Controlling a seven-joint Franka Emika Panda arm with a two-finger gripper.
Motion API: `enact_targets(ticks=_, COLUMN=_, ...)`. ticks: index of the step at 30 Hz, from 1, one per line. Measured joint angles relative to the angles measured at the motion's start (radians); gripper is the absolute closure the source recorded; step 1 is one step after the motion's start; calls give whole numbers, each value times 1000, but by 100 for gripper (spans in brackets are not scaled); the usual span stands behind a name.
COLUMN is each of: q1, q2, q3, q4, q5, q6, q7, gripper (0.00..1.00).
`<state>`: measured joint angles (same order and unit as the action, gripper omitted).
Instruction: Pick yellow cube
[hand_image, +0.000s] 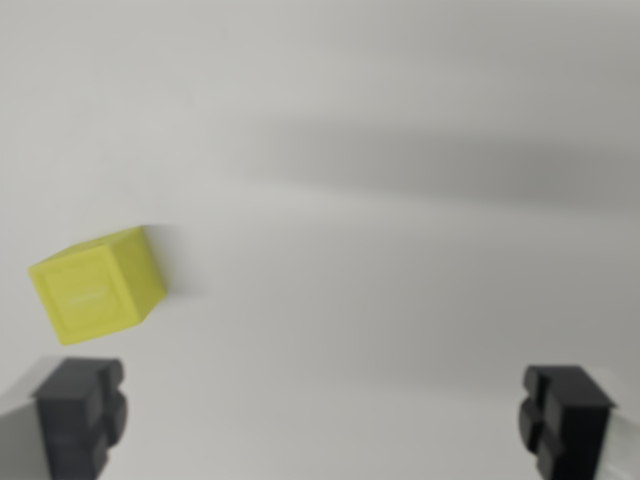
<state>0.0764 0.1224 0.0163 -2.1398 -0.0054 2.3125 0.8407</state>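
Observation:
A yellow cube (98, 285) rests on the white surface at the wrist view's left, turned at a slight angle. My gripper (322, 420) is open, its two black fingertips far apart along the bottom edge. The left fingertip (82, 415) sits just below the cube, and the right fingertip (566, 418) is far off to the wrist view's right. Nothing lies between the fingers. The cube stands outside the gap, above the left finger.
A plain white surface (380, 300) fills the view. A broad soft grey shadow (450, 165) stretches across the upper right.

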Motion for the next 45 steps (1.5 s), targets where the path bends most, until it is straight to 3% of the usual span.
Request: enact_targets(ticks=45, q1=109, q2=91, q3=0, q4=-94, q5=-5, q6=165, q7=0, gripper=0)
